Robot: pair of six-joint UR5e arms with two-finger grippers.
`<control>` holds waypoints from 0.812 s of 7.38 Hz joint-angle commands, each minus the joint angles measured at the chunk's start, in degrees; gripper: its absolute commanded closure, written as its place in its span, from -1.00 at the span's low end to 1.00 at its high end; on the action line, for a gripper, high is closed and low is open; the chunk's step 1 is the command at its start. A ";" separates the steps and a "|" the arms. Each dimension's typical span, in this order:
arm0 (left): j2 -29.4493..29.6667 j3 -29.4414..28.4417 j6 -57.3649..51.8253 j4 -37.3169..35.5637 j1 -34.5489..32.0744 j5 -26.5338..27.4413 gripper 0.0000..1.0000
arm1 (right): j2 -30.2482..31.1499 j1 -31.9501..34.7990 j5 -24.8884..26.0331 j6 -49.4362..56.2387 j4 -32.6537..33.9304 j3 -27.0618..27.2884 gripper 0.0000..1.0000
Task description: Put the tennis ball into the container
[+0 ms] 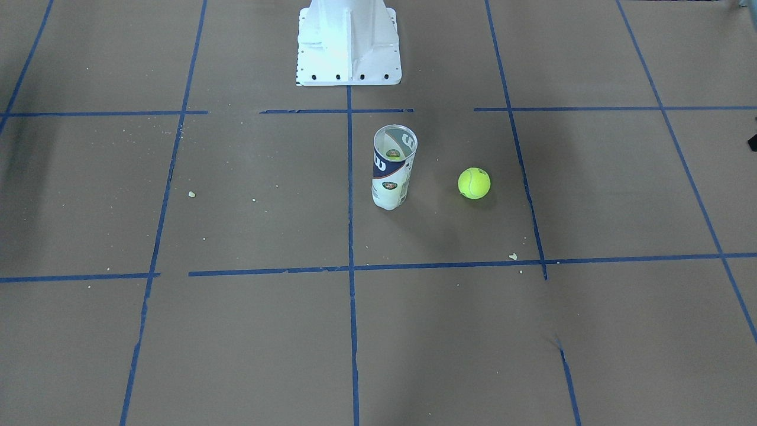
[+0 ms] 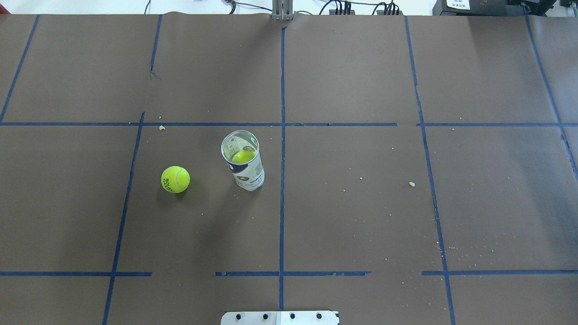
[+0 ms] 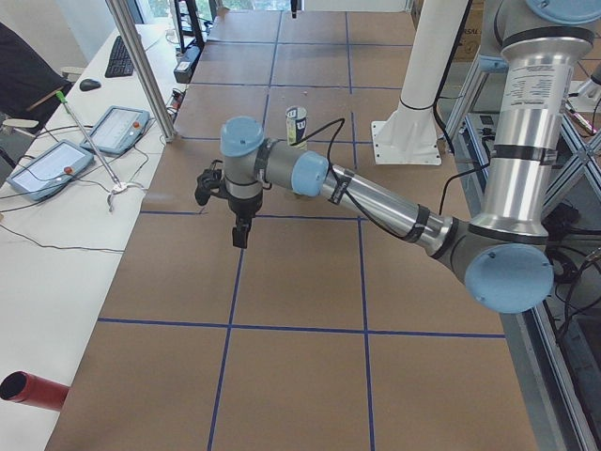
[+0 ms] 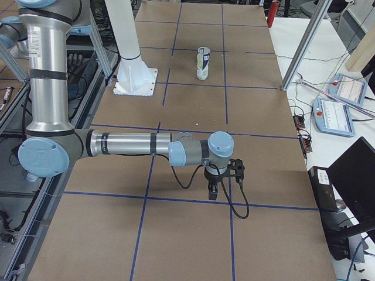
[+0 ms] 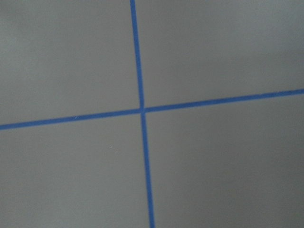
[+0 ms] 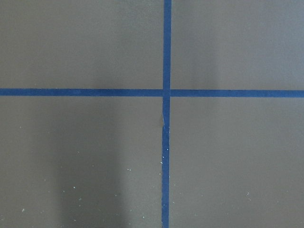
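The tennis ball (image 1: 474, 183) (image 2: 175, 179) lies alone on the brown paper. A short gap separates it from the container (image 1: 394, 168) (image 2: 244, 167), a clear tube standing upright with its round rim open. A second yellow-green ball (image 2: 243, 156) sits inside the tube. Neither gripper is near them. My left gripper (image 3: 240, 235) hangs over a tape crossing toward the table's left end, seen only in the exterior left view. My right gripper (image 4: 214, 193) hangs over the right end, seen only in the exterior right view. Both are open. Both wrist views show only tape lines.
The white robot base (image 1: 349, 44) (image 2: 280, 317) stands at the table's near edge behind the tube. Small crumbs (image 2: 411, 184) dot the paper. Metal posts (image 3: 141, 66) and side desks with tablets (image 4: 343, 114) flank the table's far edge. A red cylinder (image 3: 33, 390) lies on the desk.
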State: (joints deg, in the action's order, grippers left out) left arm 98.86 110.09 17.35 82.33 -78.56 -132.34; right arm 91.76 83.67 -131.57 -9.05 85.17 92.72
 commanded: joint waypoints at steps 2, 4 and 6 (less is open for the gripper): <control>9.14 0.04 8.74 0.90 11.29 2.00 -1.00 | 0.00 0.00 0.00 0.00 0.00 0.00 -1.00; 15.64 -2.59 23.87 2.21 21.11 4.00 -1.00 | 0.00 0.00 0.00 0.00 0.00 0.00 -1.00; 15.32 -5.13 29.04 10.79 24.40 5.08 -1.00 | 0.00 0.00 0.00 0.00 0.00 0.00 -1.00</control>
State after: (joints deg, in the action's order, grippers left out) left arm 113.83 107.02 42.55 88.15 -56.68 -127.78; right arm 91.76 83.67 -131.57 -9.05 85.17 92.72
